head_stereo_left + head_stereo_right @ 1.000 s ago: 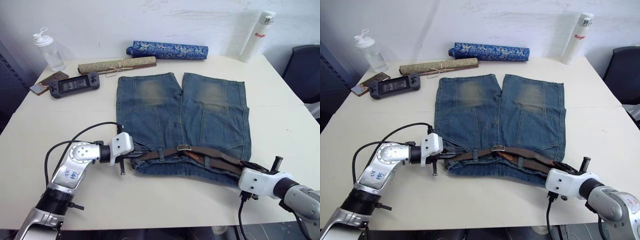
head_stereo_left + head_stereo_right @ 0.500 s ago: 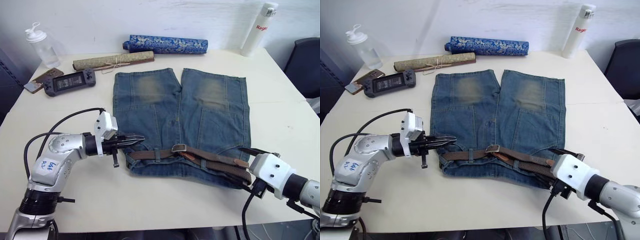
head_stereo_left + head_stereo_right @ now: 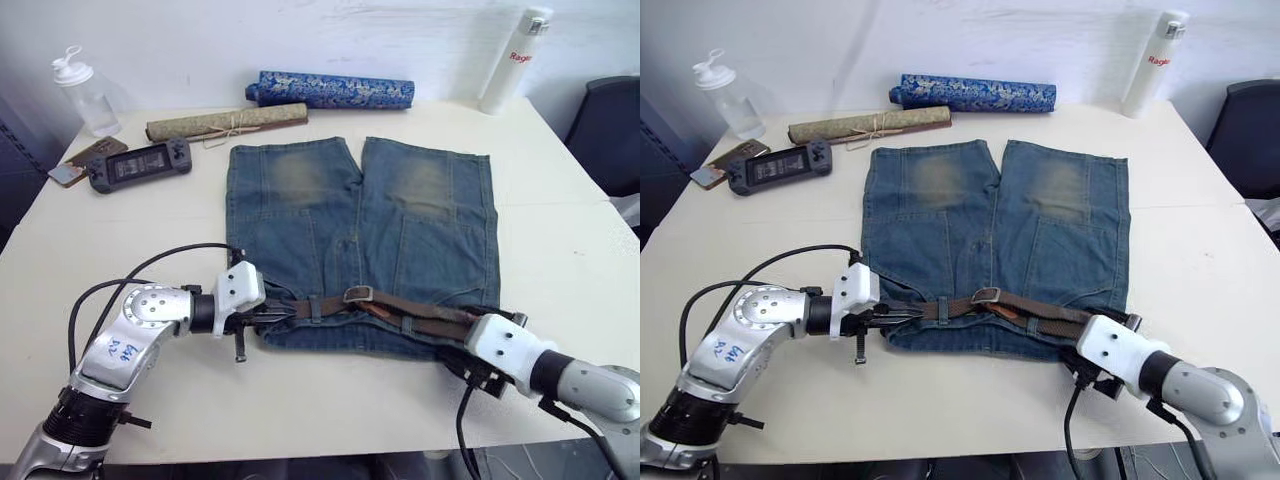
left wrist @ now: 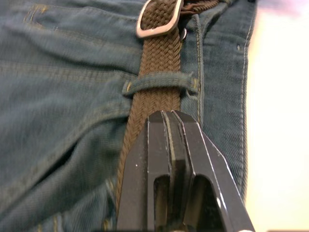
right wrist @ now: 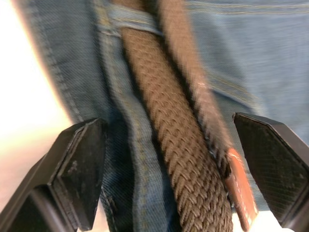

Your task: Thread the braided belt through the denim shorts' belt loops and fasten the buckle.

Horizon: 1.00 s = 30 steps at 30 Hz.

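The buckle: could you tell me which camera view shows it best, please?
The left wrist view: the buckle is large there, its silver frame lying across the belt beyond a belt loop. In the eye views it is a small silver shape mid-waistband on the shorts.

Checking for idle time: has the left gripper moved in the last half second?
Yes. The left gripper has moved in over the denim shorts waistband onto the braided belt, fingers shut; earlier it sat over their left part.
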Available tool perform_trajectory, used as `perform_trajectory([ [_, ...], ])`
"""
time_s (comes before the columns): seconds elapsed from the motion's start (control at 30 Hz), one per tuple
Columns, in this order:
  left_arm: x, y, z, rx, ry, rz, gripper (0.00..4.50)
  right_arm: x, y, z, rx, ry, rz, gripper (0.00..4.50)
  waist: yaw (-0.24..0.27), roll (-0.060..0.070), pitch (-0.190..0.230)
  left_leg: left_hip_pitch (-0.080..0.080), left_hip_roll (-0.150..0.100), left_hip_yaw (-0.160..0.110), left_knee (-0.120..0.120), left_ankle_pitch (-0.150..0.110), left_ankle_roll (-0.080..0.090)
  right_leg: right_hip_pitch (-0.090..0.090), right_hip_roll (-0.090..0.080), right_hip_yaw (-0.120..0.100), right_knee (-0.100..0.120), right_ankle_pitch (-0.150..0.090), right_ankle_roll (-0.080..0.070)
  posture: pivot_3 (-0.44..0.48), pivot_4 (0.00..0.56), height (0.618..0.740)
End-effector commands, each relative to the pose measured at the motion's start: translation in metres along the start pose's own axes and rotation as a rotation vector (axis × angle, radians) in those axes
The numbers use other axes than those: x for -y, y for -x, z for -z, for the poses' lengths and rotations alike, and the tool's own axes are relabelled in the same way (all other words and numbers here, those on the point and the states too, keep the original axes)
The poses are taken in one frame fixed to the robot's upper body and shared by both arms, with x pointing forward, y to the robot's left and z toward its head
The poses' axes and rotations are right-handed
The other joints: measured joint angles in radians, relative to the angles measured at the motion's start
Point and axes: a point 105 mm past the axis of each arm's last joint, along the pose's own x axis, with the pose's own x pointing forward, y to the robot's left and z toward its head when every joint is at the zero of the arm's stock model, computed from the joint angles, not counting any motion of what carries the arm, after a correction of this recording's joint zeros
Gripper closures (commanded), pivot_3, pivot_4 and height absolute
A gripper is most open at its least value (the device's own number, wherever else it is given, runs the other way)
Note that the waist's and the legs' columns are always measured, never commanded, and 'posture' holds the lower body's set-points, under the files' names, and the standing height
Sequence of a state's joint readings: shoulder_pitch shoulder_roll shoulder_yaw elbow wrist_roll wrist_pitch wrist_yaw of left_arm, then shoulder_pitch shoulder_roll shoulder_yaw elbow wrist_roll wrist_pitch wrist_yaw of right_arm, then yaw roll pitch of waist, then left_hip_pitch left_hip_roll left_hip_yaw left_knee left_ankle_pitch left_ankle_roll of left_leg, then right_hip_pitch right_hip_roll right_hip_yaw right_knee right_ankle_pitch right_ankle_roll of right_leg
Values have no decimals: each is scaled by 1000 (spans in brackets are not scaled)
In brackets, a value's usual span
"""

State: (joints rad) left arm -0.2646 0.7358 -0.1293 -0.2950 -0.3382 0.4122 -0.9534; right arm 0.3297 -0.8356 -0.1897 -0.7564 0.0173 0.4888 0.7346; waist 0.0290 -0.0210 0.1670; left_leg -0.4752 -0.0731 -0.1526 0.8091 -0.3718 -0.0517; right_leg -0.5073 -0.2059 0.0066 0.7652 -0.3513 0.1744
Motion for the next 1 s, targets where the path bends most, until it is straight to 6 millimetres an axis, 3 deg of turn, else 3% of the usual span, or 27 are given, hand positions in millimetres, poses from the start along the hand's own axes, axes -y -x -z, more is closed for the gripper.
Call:
perform_trajectory([
  [0.03, 3, -5, 16, -64, -80, -18, 4500, 34, -6, 23, -102, 120, 221, 91, -3, -2, -1, 0, 0, 1, 0, 0, 0, 1, 0, 0, 0, 0, -1, 0, 150, 637],
  [0.27, 2, -9, 22, -46, -116, -102, 4500, 44, -10, 25, -97, 188, 287, 91, 0, -3, -2, 0, 0, 0, 3, 0, 0, 1, 0, 0, 1, 0, 0, 0, 150, 637],
  [0.4, -5, -1, -1, 122, -169, -305, 4500, 45, -10, 26, -93, 266, 310, 91, 0, -3, -2, -1, 0, 0, 5, 0, 0, 1, 0, 0, 2, 0, 0, 0, 150, 637],
  [0.53, 12, 11, -16, 223, -121, -337, 4500, 32, -11, 22, -59, 244, 289, 91, -1, -3, -1, -2, 0, -1, 5, 0, 1, 0, 0, 1, 3, 1, 2, 0, 150, 637],
  [0.67, 15, 21, -22, 231, -105, -347, 4500, 25, -13, 14, -27, 227, 283, 91, 0, -3, -1, -2, 0, -1, 5, 0, 1, 0, 1, 1, 3, 1, 1, 0, 150, 637],
  [0.7, 15, 23, -23, 230, -105, -346, 3822, 24, -14, 13, -21, 224, 283, 0, 0, -3, -1, -1, 0, -1, 5, 0, 1, 1, 1, 1, 3, 0, 0, 0, 150, 637],
  [0.73, 15, 26, -25, 238, -91, -346, 3621, 23, -14, 10, -13, 221, 284, 0, 0, -3, -1, -1, 0, -1, 5, 0, 1, 1, 1, 1, 3, 0, 0, 0, 150, 637],
  [1.0, 11, 41, -16, 180, -94, -350, 282, 13, -15, -7, 43, 222, 260, 0, -3, -3, -1, -2, 0, -1, 5, -1, 1, -1, 2, 1, 4, 0, -1, 0, 150, 637],
])
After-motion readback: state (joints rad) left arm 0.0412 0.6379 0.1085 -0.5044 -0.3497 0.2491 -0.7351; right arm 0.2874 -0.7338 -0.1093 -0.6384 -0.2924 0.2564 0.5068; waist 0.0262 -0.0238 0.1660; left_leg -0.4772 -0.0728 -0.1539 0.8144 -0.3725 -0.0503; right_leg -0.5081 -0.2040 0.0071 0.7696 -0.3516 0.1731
